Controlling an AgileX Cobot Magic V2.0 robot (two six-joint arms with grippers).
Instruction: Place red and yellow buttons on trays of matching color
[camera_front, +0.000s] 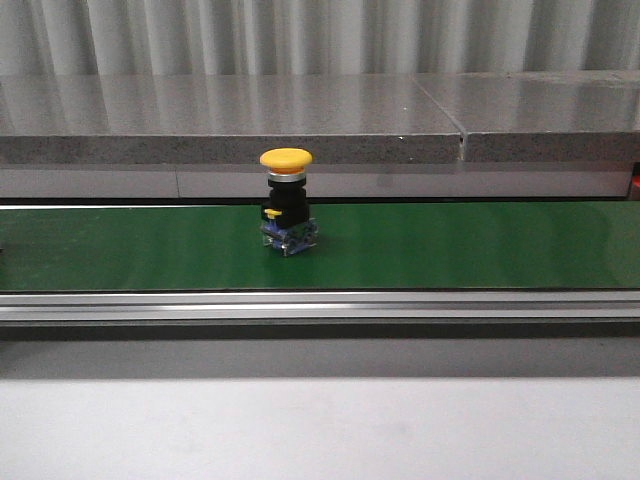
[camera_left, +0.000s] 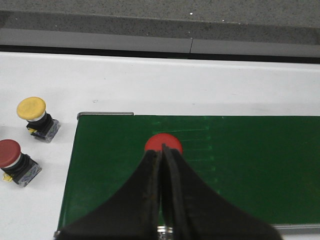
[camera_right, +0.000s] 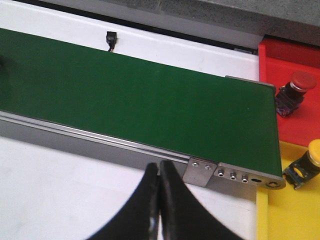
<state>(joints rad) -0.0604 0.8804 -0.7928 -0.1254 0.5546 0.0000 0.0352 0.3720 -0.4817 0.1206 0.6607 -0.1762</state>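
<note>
Riding the belt (camera_front: 450, 245) upright, the yellow button (camera_front: 286, 200) needs the right end effector (camera_right: 159, 172), now closed and empty, opened wide to straddle its cap squarely.

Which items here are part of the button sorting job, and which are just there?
Job items:
yellow button on belt
red button on belt
spare yellow button and spare red button beside the belt
red tray, holding a red button
yellow tray, holding a yellow button

Just there:
green belt
grey ledge
black plug
</note>
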